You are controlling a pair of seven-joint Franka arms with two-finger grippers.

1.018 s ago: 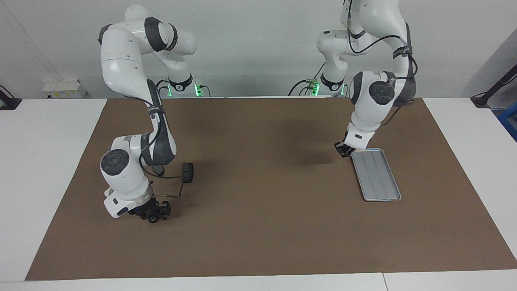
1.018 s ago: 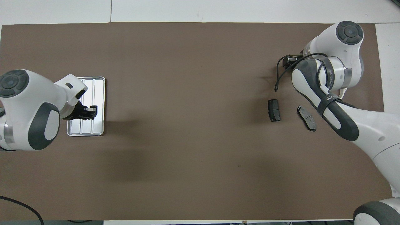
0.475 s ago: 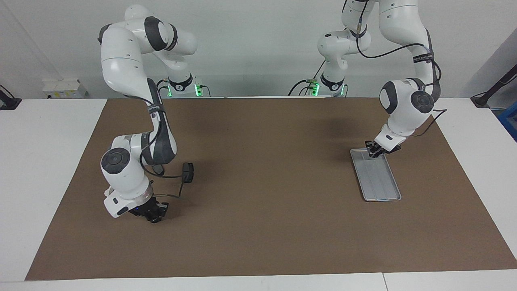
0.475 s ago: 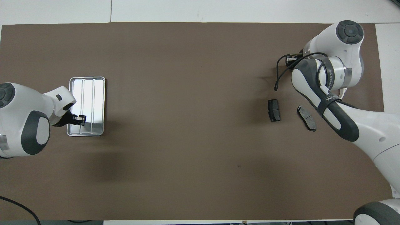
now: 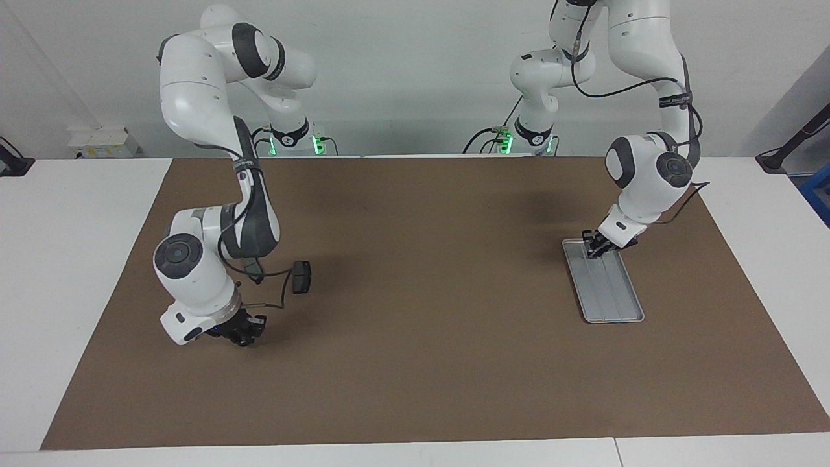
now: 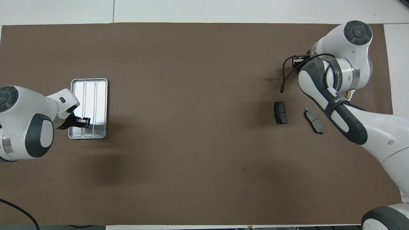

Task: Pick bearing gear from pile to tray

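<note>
A: Tray?
B: Silver, ribbed floor, nothing in it; flat on brown mat at left arm's end of desk.
A: Left gripper?
B: Low over tray end nearest the robots; fingers a little apart, nothing seen between them.
A: Right gripper?
B: Down at the mat, right arm's end; fingers narrow, contents cannot be told.
A: Pile?
B: Two dark brake pads flat on mat, side by side, apart, nearer the robots than right gripper.
</note>
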